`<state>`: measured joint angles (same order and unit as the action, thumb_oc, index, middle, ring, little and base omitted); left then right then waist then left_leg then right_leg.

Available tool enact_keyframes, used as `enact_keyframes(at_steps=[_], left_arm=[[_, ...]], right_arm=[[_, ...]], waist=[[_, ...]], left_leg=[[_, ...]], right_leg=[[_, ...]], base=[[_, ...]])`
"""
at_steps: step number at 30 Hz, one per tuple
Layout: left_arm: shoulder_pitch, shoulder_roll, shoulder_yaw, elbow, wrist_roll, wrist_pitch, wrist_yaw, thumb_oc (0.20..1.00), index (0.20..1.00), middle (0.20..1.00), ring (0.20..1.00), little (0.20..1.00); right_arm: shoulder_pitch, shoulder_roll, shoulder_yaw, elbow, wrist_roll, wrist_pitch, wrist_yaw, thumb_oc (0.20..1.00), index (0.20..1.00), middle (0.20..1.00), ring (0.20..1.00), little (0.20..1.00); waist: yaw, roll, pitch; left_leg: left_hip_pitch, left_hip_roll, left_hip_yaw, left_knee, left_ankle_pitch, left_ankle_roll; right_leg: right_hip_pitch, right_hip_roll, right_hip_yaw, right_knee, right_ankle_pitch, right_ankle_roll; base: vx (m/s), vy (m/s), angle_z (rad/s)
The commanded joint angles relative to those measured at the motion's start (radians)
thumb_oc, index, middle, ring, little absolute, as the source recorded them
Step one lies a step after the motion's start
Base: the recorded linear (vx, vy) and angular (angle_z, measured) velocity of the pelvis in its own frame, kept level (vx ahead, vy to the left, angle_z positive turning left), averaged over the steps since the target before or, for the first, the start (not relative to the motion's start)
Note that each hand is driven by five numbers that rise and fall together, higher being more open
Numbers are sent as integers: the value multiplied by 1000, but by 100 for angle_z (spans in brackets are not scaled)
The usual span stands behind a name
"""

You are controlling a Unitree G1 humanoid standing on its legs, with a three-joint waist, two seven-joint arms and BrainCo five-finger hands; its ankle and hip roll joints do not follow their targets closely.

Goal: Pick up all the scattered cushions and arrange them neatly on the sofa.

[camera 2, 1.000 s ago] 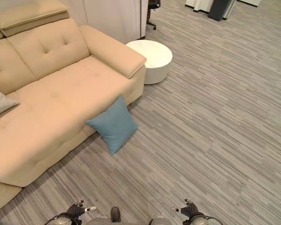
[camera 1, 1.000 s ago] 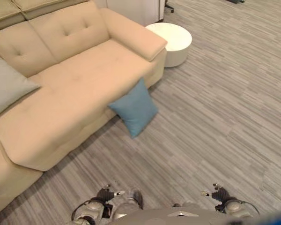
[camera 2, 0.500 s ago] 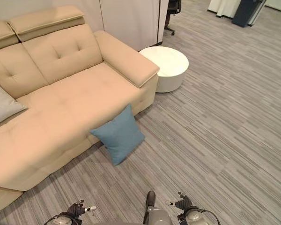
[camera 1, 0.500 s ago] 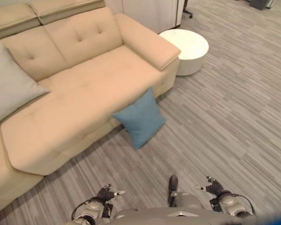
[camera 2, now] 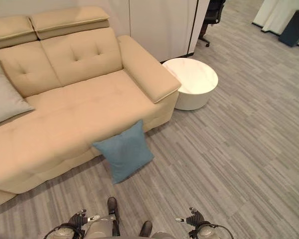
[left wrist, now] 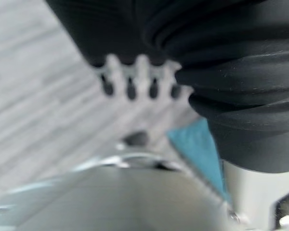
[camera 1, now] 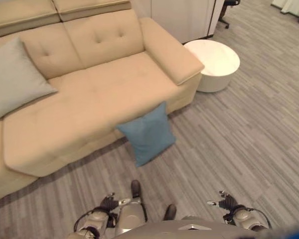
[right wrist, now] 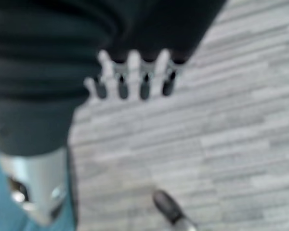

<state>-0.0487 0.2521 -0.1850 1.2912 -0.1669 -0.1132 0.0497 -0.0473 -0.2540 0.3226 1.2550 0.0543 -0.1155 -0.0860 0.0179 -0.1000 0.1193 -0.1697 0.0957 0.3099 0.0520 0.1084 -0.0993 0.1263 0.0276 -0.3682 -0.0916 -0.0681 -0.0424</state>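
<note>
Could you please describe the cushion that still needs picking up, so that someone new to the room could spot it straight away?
Find the long beige sofa on the grey striped floor. At the foot of its front edge, toward the end nearest the round white table, a square blue cushion lies with one edge along the sofa. It is blue and on the floor, whereas the grey cushion sits on the seat.

Grey striped floor [camera 2: 239,149], round white table [camera 2: 192,88] — white wall [camera 2: 159,25]
</note>
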Motion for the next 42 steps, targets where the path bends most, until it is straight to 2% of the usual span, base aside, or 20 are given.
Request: enact_keyframes(at_steps=[1, 2, 4, 6, 7, 9, 10, 14, 16, 20, 22, 27, 30, 31, 32, 33, 35, 38, 42], left_arm=[[-19, -29, -15, 29, 0, -9, -3, 1000, 1000, 1000, 1000, 1000], [-17, -26, -11, 27, -3, -8, -5, 1000, 1000, 1000, 1000, 1000], [-21, -21, -10, 23, -6, -8, -5, 1000, 1000, 1000, 1000, 1000], [-34, -11, -15, 18, -7, -10, -4, 1000, 1000, 1000, 1000, 1000], [-35, -8, -16, 19, -7, -11, -6, 1000, 1000, 1000, 1000, 1000], [-41, -1, -15, 21, -7, -13, -5, 1000, 1000, 1000, 1000, 1000], [-43, -2, -18, 23, -4, -17, -5, 1000, 1000, 1000, 1000, 1000], [-41, -2, -21, 29, 1, -21, -5, 1000, 1000, 1000, 1000, 1000], [-40, 0, -22, 32, -3, -22, -4, 1000, 1000, 1000, 1000, 1000], [-31, -3, -23, 38, -6, -20, -6, 1000, 1000, 1000, 1000, 1000], [-28, -8, -25, 39, -6, -20, -8, 1000, 1000, 1000, 1000, 1000], [-34, -16, -41, 27, -17, -19, -8, 1000, 1000, 1000, 1000, 1000], [-40, -17, -52, 15, -25, -17, -13, 1000, 1000, 1000, 1000, 1000], [-39, -18, -55, 16, -22, -16, -16, 1000, 1000, 1000, 1000, 1000], [-39, -17, -55, 16, -22, -16, -16, 1000, 1000, 1000, 1000, 1000], [-35, -15, -58, 15, -18, -15, -18, 1000, 1000, 1000, 1000, 1000], [-29, -10, -58, 18, -7, -14, -17, 1000, 1000, 1000, 1000, 1000], [-14, -7, -41, 24, -19, -18, -13, 1000, 1000, 1000, 1000, 1000], [4, -1, -19, 28, -25, -20, -11, 1000, 1000, 1000, 1000, 1000]], right_arm=[[-19, -19, -8, -30, -12, -15, -6, 1000, 1000, 1000, 1000, 1000], [-27, -16, -7, -35, -21, -16, -4, 1000, 1000, 1000, 1000, 1000], [-35, -14, -12, -39, -22, -17, -5, 1000, 1000, 1000, 1000, 1000], [-47, -14, -10, -46, -16, -18, -4, 1000, 1000, 1000, 1000, 1000], [-46, -13, -9, -46, -15, -19, -1, 1000, 1000, 1000, 1000, 1000], [-56, -17, -3, -49, -16, -18, 1, 1000, 1000, 1000, 1000, 1000], [-62, -18, -2, -61, -6, -20, 1, 1000, 1000, 1000, 1000, 1000], [-64, -14, 5, -64, -7, -20, 4, 1000, 1000, 1000, 1000, 1000], [-61, -12, 6, -66, -6, -18, 5, 1000, 1000, 1000, 1000, 1000], [-49, -11, 13, -67, -13, -20, 6, 1000, 1000, 1000, 1000, 1000], [-42, -15, 12, -71, -9, -23, 4, 1000, 1000, 1000, 1000, 1000], [-25, -27, 6, -97, 14, -33, 2, 1000, 1000, 1000, 1000, 1000], [-11, -42, -8, -110, 36, -33, 1, 1000, 1000, 1000, 1000, 1000], [-8, -41, -10, -108, 38, -32, 2, 1000, 1000, 1000, 1000, 1000], [-8, -41, -10, -108, 38, -32, 2, 1000, 1000, 1000, 1000, 1000], [0, -37, -13, -110, 41, -33, 1, 1000, 1000, 1000, 1000, 1000], [4, -36, -17, -109, 40, -37, -3, 1000, 1000, 1000, 1000, 1000], [-4, -30, 0, -111, 28, -39, -1, 1000, 1000, 1000, 1000, 1000], [-19, -21, 6, -119, 15, -39, 4, 1000, 1000, 1000, 1000, 1000]], waist=[[28, 15, -4], [35, 19, -6], [39, 22, -4], [26, 25, 8], [20, 35, 5], [8, 43, 0], [-12, 42, 2], [-29, 40, 6], [-37, 39, 8], [-34, 31, -1], [-31, 32, -5], [-42, 27, 3], [-58, 17, 26], [-63, 19, 29], [-64, 19, 28], [-69, 23, 27], [-67, 27, 25], [-48, 21, 23], [-25, 19, 17]], left_leg=[[60, -63, -57, 14, -63, 49], [82, -78, -58, 15, -88, 72], [112, -92, -46, 18, -119, 97], [132, -102, -63, 27, -139, 117], [150, -106, -81, 24, -150, 123], [179, -115, -111, 1, -161, 117], [194, -122, -140, -5, -168, 112], [222, -126, -185, -14, -179, 102], [229, -128, -211, -16, -180, 97], [223, -115, -232, -26, -164, 76], [214, -97, -245, -37, -149, 58], [162, -61, -226, -4, -130, 33], [108, -25, -109, 76, -123, 30], [101, -16, -70, 73, -116, 31], [100, -16, -71, 74, -116, 31], [94, -7, -29, 53, -96, 31], [78, -22, -24, 18, -70, 33], [80, -48, -73, 25, -93, 44], [109, -70, -77, 19, -130, 78]], right_leg=[[-32, -99, 86, 173, 0, 141], [-49, -121, 86, 250, 8, 154], [-88, -165, 79, 370, 37, 186], [-137, -177, 112, 477, 74, 196], [-172, -180, 130, 499, 84, 186], [-208, -179, 169, 411, 81, 176], [-236, -161, 256, 327, 96, 182], [-253, -144, 344, 238, 137, 198], [-269, -133, 366, 232, 146, 199], [-218, -129, 345, 181, 130, 192], [-192, -126, 310, 152, 120, 184], [-166, -124, 245, 130, 100, 164], [-138, -125, 176, 121, 77, 141], [-131, -124, 158, 120, 72, 138], [-132, -124, 158, 120, 72, 138], [-126, -120, 137, 119, 65, 136], [-117, -114, 115, 119, 60, 137], [-115, -114, 135, 143, 43, 142], [-132, -144, 163, 245, 41, 170]], base=[[249, 199, 0], [221, 214, 1], [161, 200, -5], [159, 150, 4], [199, 99, 37], [265, -18, 39], [257, -97, 22], [143, -87, 54], [108, -94, 53], [61, -145, 51], [23, -187, 34], [-33, -158, 72], [-77, -113, 107], [-60, -48, 151], [-30, -33, 140], [34, 3, 99], [95, 36, 43], [156, 81, 13], [153, 158, -59]])
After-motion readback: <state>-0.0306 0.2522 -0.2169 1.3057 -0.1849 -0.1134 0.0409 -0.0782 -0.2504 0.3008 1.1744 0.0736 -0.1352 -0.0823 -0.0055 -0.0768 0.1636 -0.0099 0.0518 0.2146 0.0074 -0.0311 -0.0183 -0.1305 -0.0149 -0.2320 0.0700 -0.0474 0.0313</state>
